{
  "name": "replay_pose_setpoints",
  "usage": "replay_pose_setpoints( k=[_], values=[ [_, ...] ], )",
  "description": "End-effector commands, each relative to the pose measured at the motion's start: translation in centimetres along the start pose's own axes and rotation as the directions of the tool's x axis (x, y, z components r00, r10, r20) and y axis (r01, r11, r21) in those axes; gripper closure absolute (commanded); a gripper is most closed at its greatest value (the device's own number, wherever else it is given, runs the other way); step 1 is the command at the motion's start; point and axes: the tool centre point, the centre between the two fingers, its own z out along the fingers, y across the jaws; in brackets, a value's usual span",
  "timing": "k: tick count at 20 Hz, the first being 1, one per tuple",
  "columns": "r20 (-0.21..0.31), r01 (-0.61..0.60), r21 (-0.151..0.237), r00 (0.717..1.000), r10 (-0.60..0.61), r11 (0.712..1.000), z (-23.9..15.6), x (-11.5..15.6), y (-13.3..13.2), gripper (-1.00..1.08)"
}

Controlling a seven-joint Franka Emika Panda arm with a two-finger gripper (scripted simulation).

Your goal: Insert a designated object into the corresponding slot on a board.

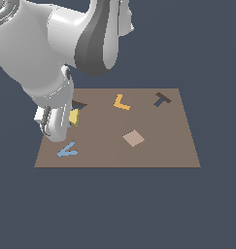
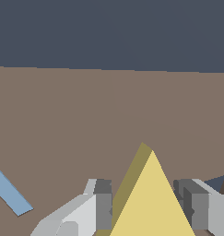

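The yellow triangular block [image 1: 75, 116] is at the board's [image 1: 153, 151] left side in the exterior view, partly hidden by my gripper [image 1: 66, 121]. In the wrist view the block [image 2: 152, 198] fills the space between my gripper's [image 2: 148, 212] two fingers [image 2: 103, 207], which press on its sides. The dark triangular slot [image 1: 80, 104] lies just behind the block, partly covered by the arm. A corner of it shows in the wrist view [image 2: 218, 182]. I cannot tell whether the block rests on the board or is raised.
On the board are a blue V-shaped piece [image 1: 67, 151], also in the wrist view [image 2: 9, 193], an orange L-shaped piece [image 1: 121, 102], a tan square [image 1: 133, 138] and a dark T-shaped recess [image 1: 162, 99]. The arm's body looms over the board's back left.
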Motion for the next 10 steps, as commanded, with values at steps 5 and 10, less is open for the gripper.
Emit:
replay_pose_setpoints(
  k=[5, 10],
  values=[
    [0.0, -0.295, 0.0, 0.955, 0.295, 0.955, -0.1, 0.4, 2.4, 1.08],
    [0.0, -0.467, 0.0, 0.884, 0.467, 0.884, -0.2, 0.2, 3.9, 1.08]
  ],
)
